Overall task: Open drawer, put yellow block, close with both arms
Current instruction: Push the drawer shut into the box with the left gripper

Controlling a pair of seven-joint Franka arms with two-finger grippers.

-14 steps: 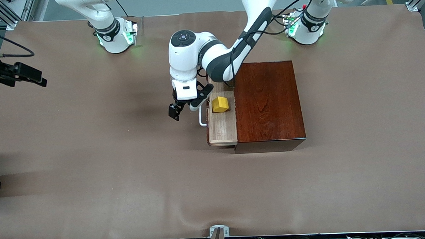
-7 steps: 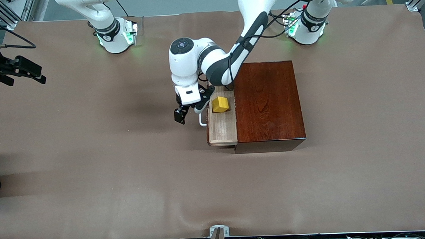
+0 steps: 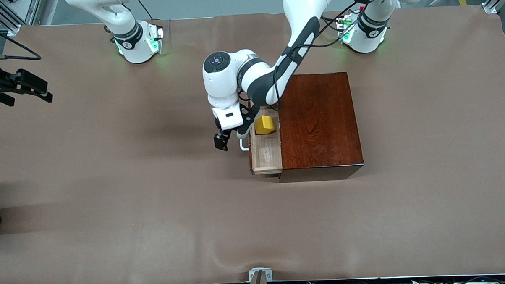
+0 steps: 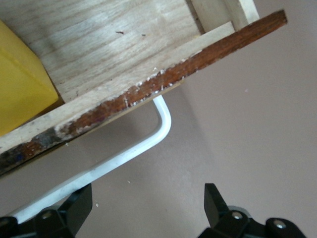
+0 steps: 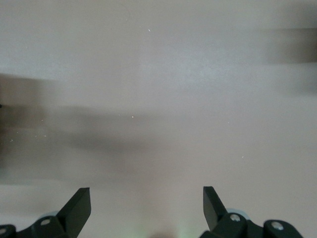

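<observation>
The drawer (image 3: 266, 156) stands partly out of the reddish-brown box (image 3: 319, 123), with the yellow block (image 3: 264, 125) lying in it at the end nearer the robots' bases. My left gripper (image 3: 231, 138) is open and empty in front of the drawer, at its white handle (image 3: 244, 146). In the left wrist view the gripper (image 4: 147, 208) has one finger (image 4: 79, 203) right by the handle bar (image 4: 143, 144), with the dark drawer front (image 4: 163, 79) and the block (image 4: 20, 84) above it. My right gripper (image 3: 40, 90) is open and empty over bare table cover (image 5: 158, 99) and waits at the right arm's end of the table.
The brown table cover (image 3: 154, 212) spreads wide in front of the drawer and nearer the front camera. A small metal bracket (image 3: 260, 276) sits at the table's edge nearest the front camera.
My left gripper has moved toward the box and the drawer has slid a little way in with the block. The right gripper has drifted slightly toward the table's end.
</observation>
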